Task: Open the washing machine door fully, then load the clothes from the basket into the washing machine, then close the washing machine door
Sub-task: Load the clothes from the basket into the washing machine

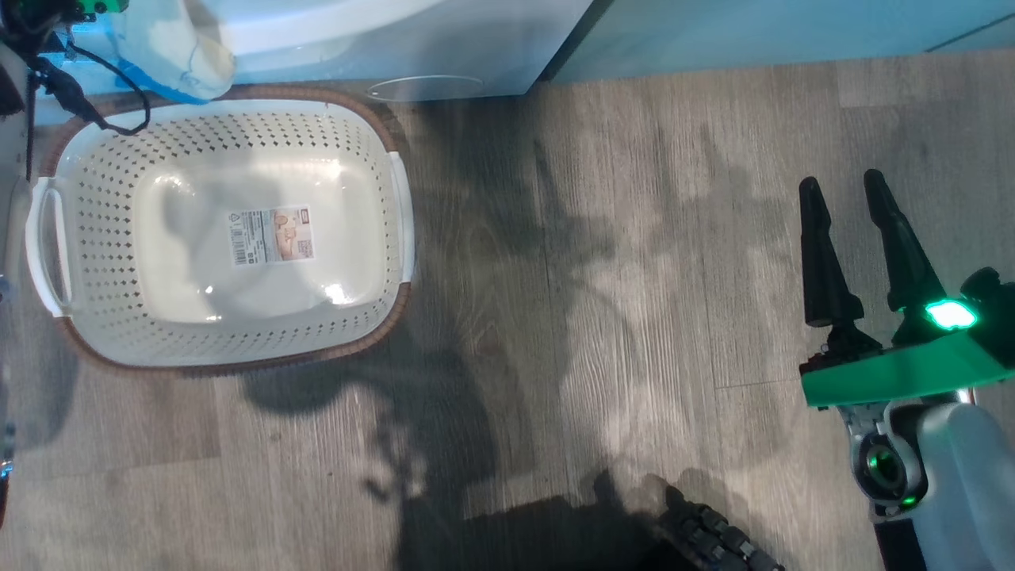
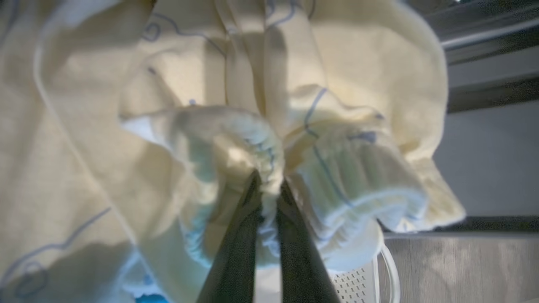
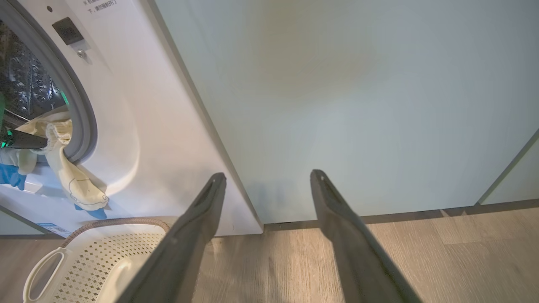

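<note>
The left claw (image 2: 269,182) was clamped on the clothes (image 2: 358,84), held at the mouth of the washing machine (image 3: 139,126). The right claw (image 1: 840,181) stood with fingers apart, gripping nothing, off to one side of the machine. The basket (image 1: 103,182), just before the machine, held no garments. Judged remaining: release into the drum, then close the door.

A paper label (image 1: 272,235) is seen at the middle of the floor of the basket (image 1: 95,159). A barcode is printed at its left edge and a brownish picture on its right half, but its print is too small to be read. Near the upper edge of the front of the washing machine (image 3: 160,126), short lines of dark characters (image 3: 96,5) are printed, cut off and not legible. A small blue label (image 3: 52,227) is stuck near the lower edge; it cannot be read.
</note>
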